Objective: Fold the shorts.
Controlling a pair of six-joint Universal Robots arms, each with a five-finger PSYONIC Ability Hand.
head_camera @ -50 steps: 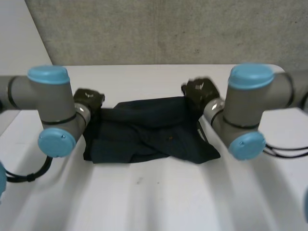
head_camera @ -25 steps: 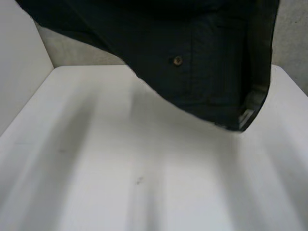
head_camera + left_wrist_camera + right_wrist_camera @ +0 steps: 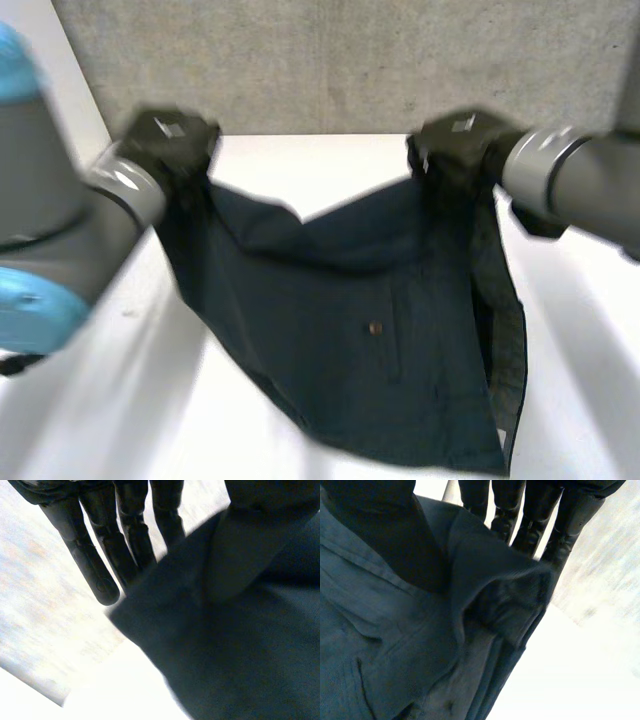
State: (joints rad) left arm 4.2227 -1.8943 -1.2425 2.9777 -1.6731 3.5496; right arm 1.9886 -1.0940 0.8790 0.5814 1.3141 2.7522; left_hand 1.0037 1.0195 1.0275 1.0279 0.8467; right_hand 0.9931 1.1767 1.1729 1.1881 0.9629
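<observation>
Holding one pair of dark shorts (image 3: 370, 350) aloft over the white table (image 3: 590, 330): my left hand (image 3: 165, 140) and right hand (image 3: 455, 150) each pinch an upper corner. Item: soft, light, limp; it sags between grips. I judge corners the best hold.

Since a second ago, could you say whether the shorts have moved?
Yes: up. The shorts lay on the white table; now the left hand and right hand hold them raised.
</observation>
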